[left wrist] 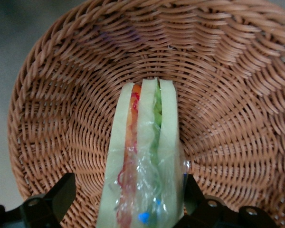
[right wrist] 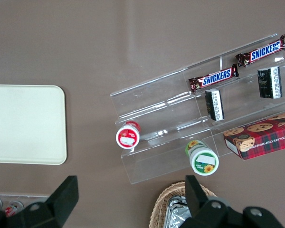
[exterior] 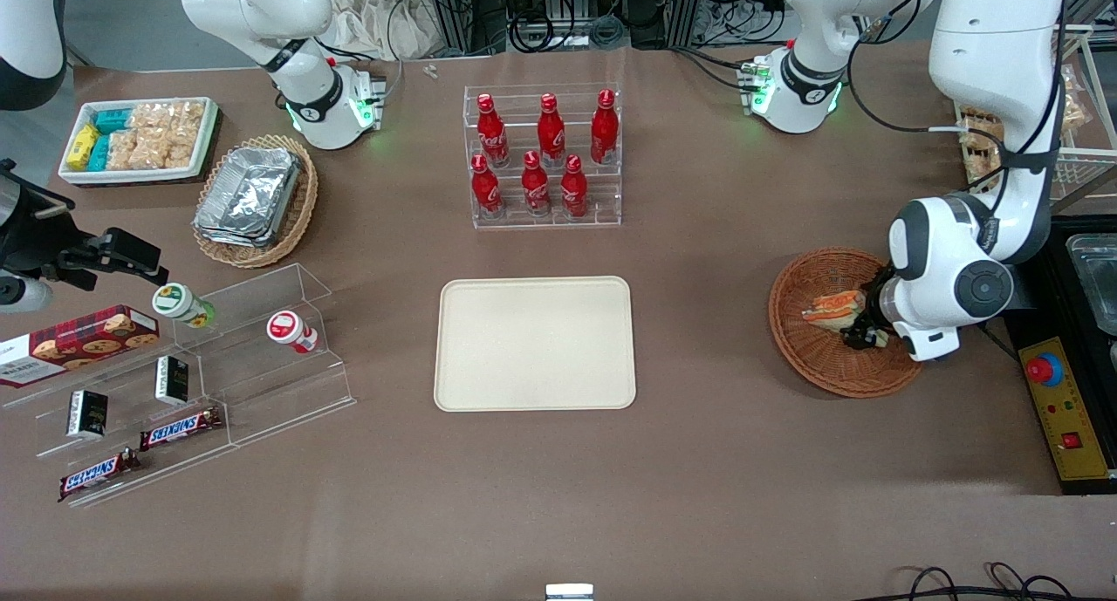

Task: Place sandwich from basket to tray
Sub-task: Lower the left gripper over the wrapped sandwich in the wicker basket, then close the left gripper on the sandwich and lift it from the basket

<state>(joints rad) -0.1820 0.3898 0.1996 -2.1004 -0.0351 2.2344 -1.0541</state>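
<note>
Left arm's gripper (exterior: 866,332) is down inside the round reddish-brown woven wicker basket (exterior: 820,357), which sits toward the working arm's end of the table. In the wrist view its black fingers (left wrist: 61,194) stand spread on either side of the clear-wrapped triangular white-bread sandwich (left wrist: 145,166) with orange and green filling — one finger apart from the wrap, contact at the other unclear. Sandwich lies on the basket floor (left wrist: 218,118); the flat cream-beige rectangular tray (exterior: 535,343) lies bare at table centre, well apart from the basket.

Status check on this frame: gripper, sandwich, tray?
Gripper down in the basket, fingers open astride the sandwich. Sandwich not yet lifted. Tray bare, nothing between basket and tray.
</note>
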